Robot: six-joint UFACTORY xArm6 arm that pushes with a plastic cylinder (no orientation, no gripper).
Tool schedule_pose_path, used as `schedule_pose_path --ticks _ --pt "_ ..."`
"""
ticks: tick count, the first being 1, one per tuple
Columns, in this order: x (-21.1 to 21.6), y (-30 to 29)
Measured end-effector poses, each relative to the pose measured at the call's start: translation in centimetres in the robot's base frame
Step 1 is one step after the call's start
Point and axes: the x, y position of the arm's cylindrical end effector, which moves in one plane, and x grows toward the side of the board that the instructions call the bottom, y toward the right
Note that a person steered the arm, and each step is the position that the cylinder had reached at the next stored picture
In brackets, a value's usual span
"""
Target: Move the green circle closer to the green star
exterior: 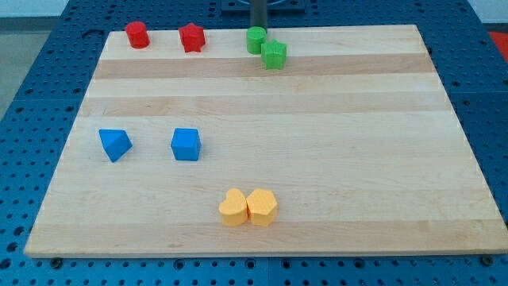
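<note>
Board [262, 103], contents as I read them from my station:

- Far edge, left of centre: red cylinder [137, 35], red star [191, 37].
- Far edge, near centre: green circle [255, 40], with green star [275, 54] just beside it, toward the right and near edges; they look touching or almost so.
- Left side, mid-depth: blue triangle [115, 144], blue cube [186, 144].
- Near edge, centre: two yellow blocks [248, 207], touching, shapes unclear.

My tip [259, 26]: a plain rod with nothing to open or hold, standing at the far edge directly behind the green circle. The star lies diagonally beyond the circle from my tip. Judgement: little closing remains.
</note>
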Motion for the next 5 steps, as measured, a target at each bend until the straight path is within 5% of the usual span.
schedule_pose_path --ticks 5 --pt "2.3 2.4"
